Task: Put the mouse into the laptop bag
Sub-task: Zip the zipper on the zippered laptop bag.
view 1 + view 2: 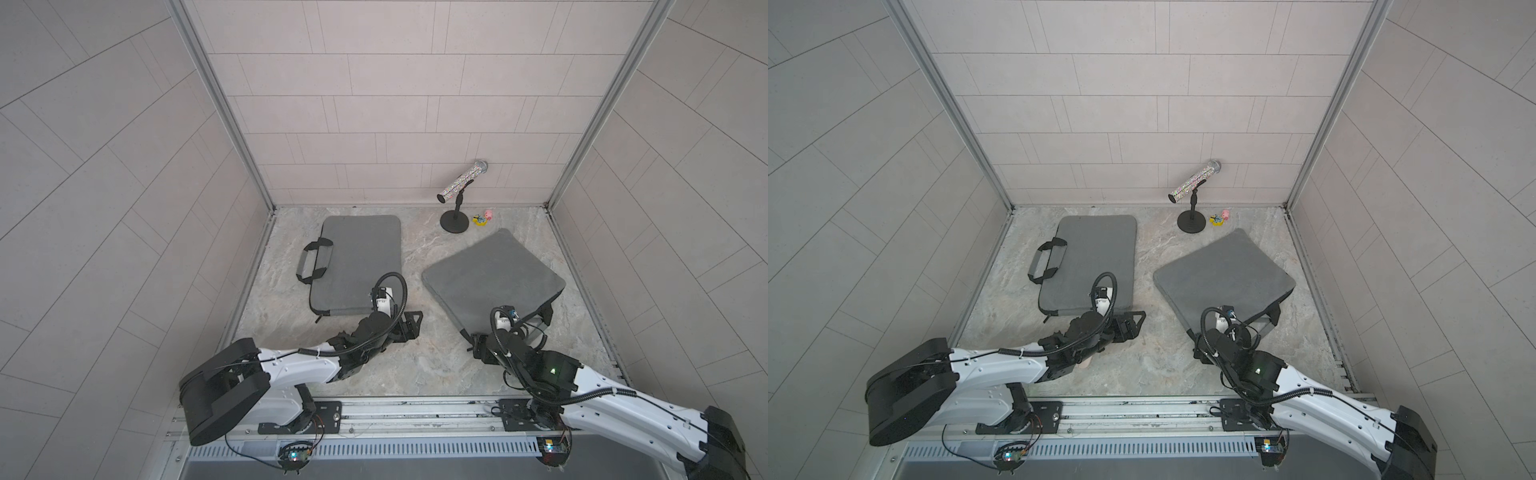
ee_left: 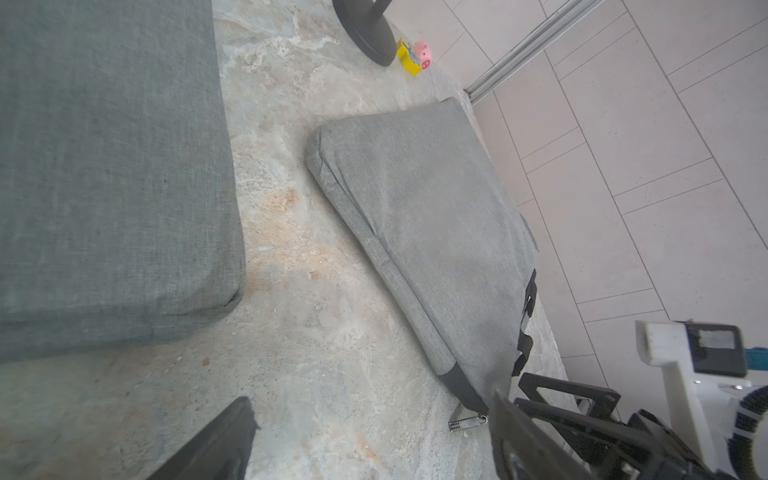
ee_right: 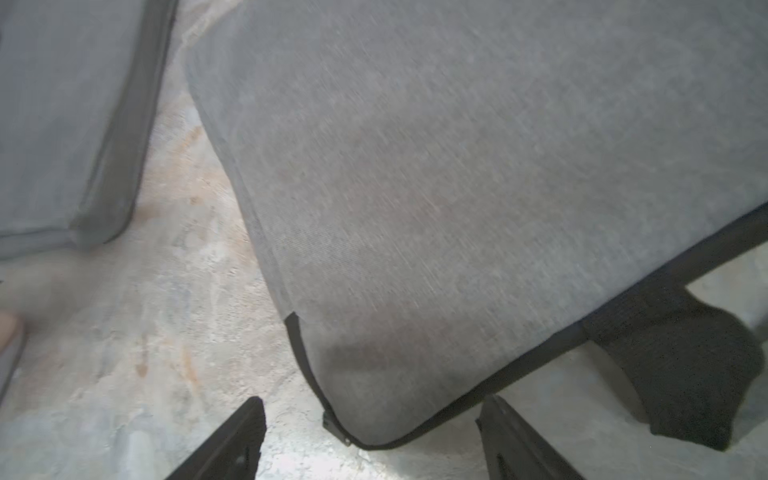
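Right wrist view: the right end effector [image 3: 374, 399] has its fingers spread wide and grips nothing. The black-zipped corner of the grey woven-fabric laptop bag [image 3: 457, 166] lies just ahead of its tips on the mottled stone-patterned desk [image 3: 166, 332]. The left end effector [image 2: 371, 399] is likewise spread and empty, just beside the near corner of a second grey fabric laptop bag with looped carry handles [image 2: 104, 166]. What is probably the mouse [image 1: 1084, 365], a pale pinkish rounded shape, lies behind the left end effector. It is half hidden beneath that arm's wrist and apart from both bags, too obscured to be sure of.

If that is the mouse, it should be light, hard-shelled and smooth, liable to squirt out of a pinch on its domed back. The surer hold is low across its two flanks. The bag looks soft and limp, so its mouth will likely sag shut unless one end effector lifts the upper flap by the zip edge. Whether that zip is open cannot be told.

Only the left wrist view shows the small metal zip pull [image 2: 467, 424] resting on the desk at the bag's corner, close to the right end effector. The right wrist view, though blurred, gives the nearest look at the black zip seam. Only the top views take in both arms and the glittery microphone on its black round-based stand [image 1: 461, 183], well beyond both end effectors.
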Controlling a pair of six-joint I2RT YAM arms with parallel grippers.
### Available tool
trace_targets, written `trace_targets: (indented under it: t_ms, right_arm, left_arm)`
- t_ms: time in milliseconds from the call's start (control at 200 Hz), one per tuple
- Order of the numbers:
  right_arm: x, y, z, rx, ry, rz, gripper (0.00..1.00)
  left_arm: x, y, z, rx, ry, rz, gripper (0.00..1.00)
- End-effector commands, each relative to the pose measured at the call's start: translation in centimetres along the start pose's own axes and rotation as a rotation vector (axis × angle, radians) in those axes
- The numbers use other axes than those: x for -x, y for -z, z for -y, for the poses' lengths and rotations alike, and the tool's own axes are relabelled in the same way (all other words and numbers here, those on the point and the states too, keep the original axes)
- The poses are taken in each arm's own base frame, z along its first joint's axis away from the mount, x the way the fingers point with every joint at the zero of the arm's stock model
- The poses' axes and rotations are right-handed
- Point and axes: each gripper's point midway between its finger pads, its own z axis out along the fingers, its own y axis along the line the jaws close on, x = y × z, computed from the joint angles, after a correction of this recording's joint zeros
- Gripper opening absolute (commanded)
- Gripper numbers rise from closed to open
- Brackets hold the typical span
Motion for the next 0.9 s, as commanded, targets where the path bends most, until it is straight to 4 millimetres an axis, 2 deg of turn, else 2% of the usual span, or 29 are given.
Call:
trace_targets:
  t_ms: [0,275,450,685,891]
  right_arm:
    - [0.5,-0.4,0.4,-0.029,-0.03,0.042,0.84]
    - [-0.5,-1.5,0.5,-0.036,-0.026,0.026,0.79]
    - [-1.0,-1.7,-0.2,-0.031,-0.029,0.004,0.75]
    - [-0.7,-0.1,-1.3,0.006,-0.051,0.033,0.73]
    - [-1.9,0.5,-3.0,0.092,-0.086,0.051,0.72]
  left_arm:
    - [0.6,-0.6,1.0,-0.022,0.009,0.01,0.92]
    - [0.1,-1.7,1.1,-0.019,0.014,-0.005,0.91]
    - [-0.2,-2.4,1.5,-0.031,0.017,-0.024,0.9]
    - [-0.6,-2.7,1.7,-0.049,0.027,-0.036,0.88]
    - [-0.8,-2.8,1.7,-0.055,0.033,-0.04,0.88]
